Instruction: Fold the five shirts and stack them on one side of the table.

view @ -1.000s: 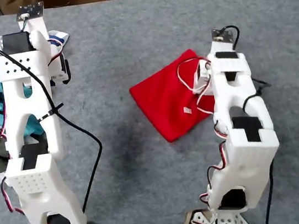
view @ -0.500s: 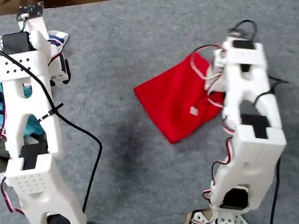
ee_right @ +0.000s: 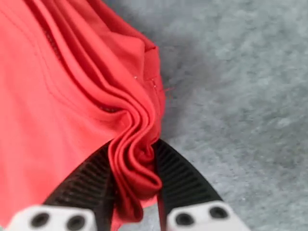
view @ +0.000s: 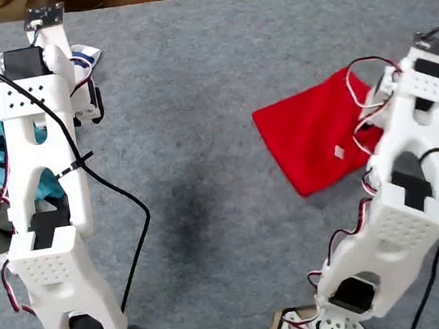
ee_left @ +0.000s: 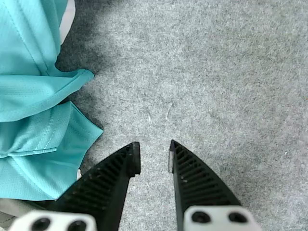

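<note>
Gripping the bunched edge of the red shirt (view: 310,139), which lies apparently folded on the right of the table (view: 190,70), the right end effector (ee_right: 134,144) is clamped shut, while the left end effector (ee_left: 153,144) hangs slightly parted and empty beside a rumpled teal shirt (ee_left: 33,91), so most of the folding and the stacking look not yet done.

The high view looks almost straight down on the grey carpet-like tabletop (view: 215,75). The left wrist view peers past its black ribbed left gripper (ee_left: 153,149), close above that tabletop, catching the crumpled turquoise mesh shirt (ee_left: 33,96) lying at the high view's left edge. The right wrist view, seemingly tilted steeply downward, sits very near the folded red fabric shirt (ee_right: 62,82), shared with the high view's right half.
</note>
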Available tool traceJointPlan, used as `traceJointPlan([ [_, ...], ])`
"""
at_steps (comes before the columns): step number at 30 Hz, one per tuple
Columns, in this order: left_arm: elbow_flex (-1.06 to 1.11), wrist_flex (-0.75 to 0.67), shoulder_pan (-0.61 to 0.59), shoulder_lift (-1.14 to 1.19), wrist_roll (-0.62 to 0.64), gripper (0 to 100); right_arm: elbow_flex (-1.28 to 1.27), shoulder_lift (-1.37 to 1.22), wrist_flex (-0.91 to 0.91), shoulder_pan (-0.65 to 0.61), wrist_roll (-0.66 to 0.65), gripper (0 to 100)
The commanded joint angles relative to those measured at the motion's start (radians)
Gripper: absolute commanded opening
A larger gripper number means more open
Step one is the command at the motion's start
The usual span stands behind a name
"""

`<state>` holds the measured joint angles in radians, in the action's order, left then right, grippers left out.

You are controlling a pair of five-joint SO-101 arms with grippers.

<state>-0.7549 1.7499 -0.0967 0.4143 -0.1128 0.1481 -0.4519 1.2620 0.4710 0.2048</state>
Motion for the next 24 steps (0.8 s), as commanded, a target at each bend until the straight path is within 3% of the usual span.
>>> traceJointPlan([
  [1,-0.006,0.009,-0.002,-0.065,-0.006,11,0.042,0.004,-0.020,0.031,-0.012,0.5],
  [24,-0.006,0.009,-0.005,-0.067,-0.005,11,0.056,0.005,-0.074,0.136,-0.005,0.5],
])
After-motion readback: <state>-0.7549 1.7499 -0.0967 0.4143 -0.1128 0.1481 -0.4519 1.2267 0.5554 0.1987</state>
